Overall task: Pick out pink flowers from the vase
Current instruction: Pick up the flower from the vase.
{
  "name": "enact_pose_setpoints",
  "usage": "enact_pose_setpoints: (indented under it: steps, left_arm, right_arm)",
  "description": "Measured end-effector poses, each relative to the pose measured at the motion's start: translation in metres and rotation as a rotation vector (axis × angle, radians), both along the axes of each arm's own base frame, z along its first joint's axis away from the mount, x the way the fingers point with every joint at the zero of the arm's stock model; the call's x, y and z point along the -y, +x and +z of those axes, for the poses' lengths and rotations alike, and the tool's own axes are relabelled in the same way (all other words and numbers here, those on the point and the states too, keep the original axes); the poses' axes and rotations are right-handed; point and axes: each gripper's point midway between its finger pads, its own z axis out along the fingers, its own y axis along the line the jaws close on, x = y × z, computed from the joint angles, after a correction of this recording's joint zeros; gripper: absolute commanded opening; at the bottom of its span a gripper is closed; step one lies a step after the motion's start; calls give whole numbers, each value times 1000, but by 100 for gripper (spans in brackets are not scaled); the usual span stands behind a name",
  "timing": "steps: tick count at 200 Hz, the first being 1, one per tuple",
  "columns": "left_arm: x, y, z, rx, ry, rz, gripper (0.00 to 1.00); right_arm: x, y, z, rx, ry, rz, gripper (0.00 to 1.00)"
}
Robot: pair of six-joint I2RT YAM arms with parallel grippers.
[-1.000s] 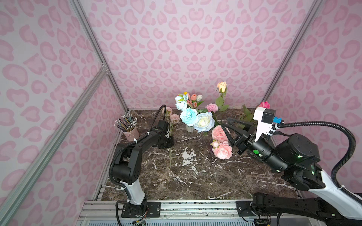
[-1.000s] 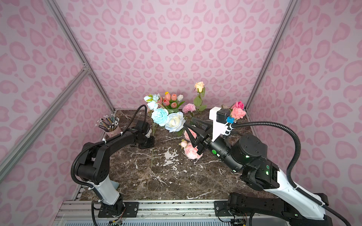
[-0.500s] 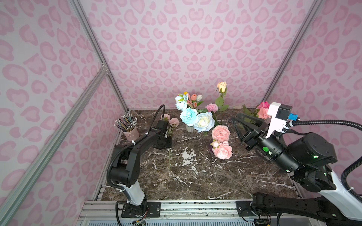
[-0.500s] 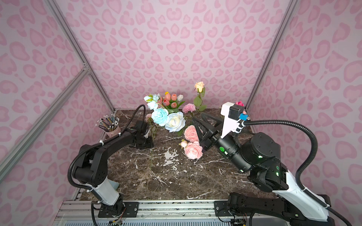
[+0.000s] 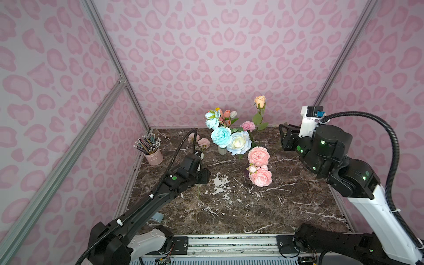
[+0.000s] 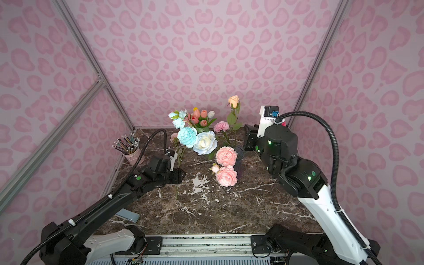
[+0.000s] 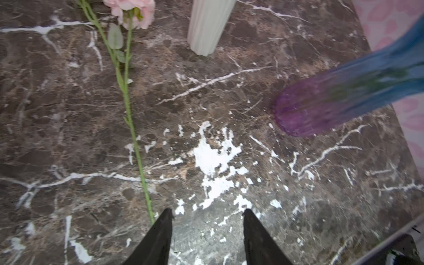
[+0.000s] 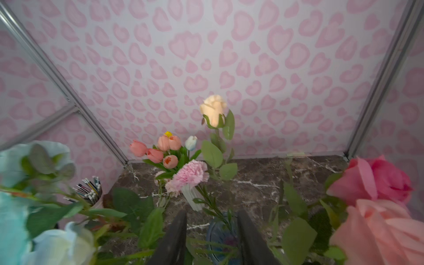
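Dark marble tabletop (image 5: 229, 213), pink heart-print walls (image 5: 229, 46); L fingers (image 7: 160, 238) apart, empty; R fingers (image 8: 174, 241) apart, empty too

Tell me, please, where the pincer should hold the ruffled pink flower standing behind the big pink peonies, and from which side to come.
Probably the thin green stem just under the ruffled pink flower, above its narrow leaves: the bloom looks soft and would crush. The stem slants down toward the glass vase, so the right pincer, which faces it, could come from the front.
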Motion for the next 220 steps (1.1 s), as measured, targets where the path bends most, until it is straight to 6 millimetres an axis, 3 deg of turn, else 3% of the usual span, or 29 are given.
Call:
enact_pose_setpoints:
  steps: [24, 51, 70, 106, 157, 185, 220]
  left_arm:
    - [0, -22, 2, 39, -41, -31, 51]
    - [5, -38, 17, 97, -99, -91, 51]
    - [8, -44, 34, 152, -132, -142, 50]
    - [12, -51, 47, 213, -130, -213, 50]
    - [11, -52, 54, 270, -123, -232, 49]
    - [9, -54, 54, 288, -121, -238, 49]
    - [6, -55, 60, 322, -113, -236, 50]
  right_arm:
    - [8, 4, 3, 22, 53, 38, 42]
    - [-1, 1, -26, -15, 59, 132, 39]
    - [-2, -15, -49, -37, 65, 182, 38]
    - [3, -47, -59, -3, 126, 240, 37]
    - [13, -84, -124, 16, 228, 278, 44]
    - [12, -82, -153, 84, 238, 292, 51]
    - [10, -61, -181, 170, 203, 258, 56]
